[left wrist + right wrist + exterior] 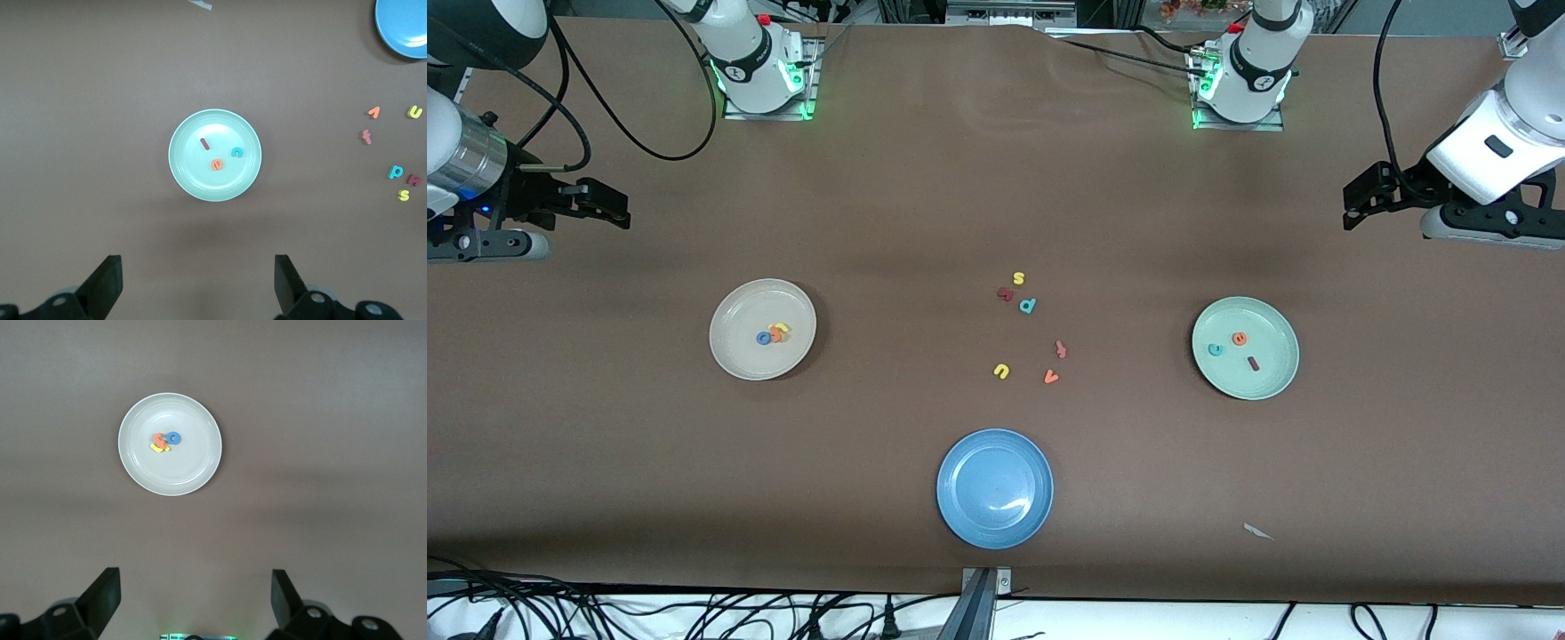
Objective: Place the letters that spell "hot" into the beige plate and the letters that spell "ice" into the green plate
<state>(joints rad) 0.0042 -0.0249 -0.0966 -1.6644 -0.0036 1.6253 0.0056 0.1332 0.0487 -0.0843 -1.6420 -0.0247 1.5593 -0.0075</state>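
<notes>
The beige plate (pixel 734 354) (pixel 190 470) lies toward the right arm's end and holds the blue "o" (pixel 763 338) (pixel 173 438), orange "t" (pixel 775 335) (pixel 159 441) and yellow "h" (pixel 782 328) (pixel 160 448), bunched together. In the green plate (pixel 1272 378) (pixel 193 175), toward the left arm's end, lie the teal "c" (pixel 1216 349) (pixel 237 153), orange "e" (pixel 1239 338) (pixel 217 164) and dark red "i" (pixel 1253 363) (pixel 205 143), spread apart. My right gripper (pixel 618 206) (pixel 195 603) hangs open and empty, high over bare table at its end. My left gripper (pixel 1352 206) (pixel 198 287) does the same at the other end.
Loose letters lie mid-table between the plates: yellow "s" (pixel 1018 278), a dark red letter (pixel 1005 293), teal "p" (pixel 1028 306), a reddish letter (pixel 1060 348), yellow "u" (pixel 1001 371), orange "v" (pixel 1051 377). A blue plate (pixel 960 520) sits nearer the camera. A white scrap (pixel 1257 531) lies near the front edge.
</notes>
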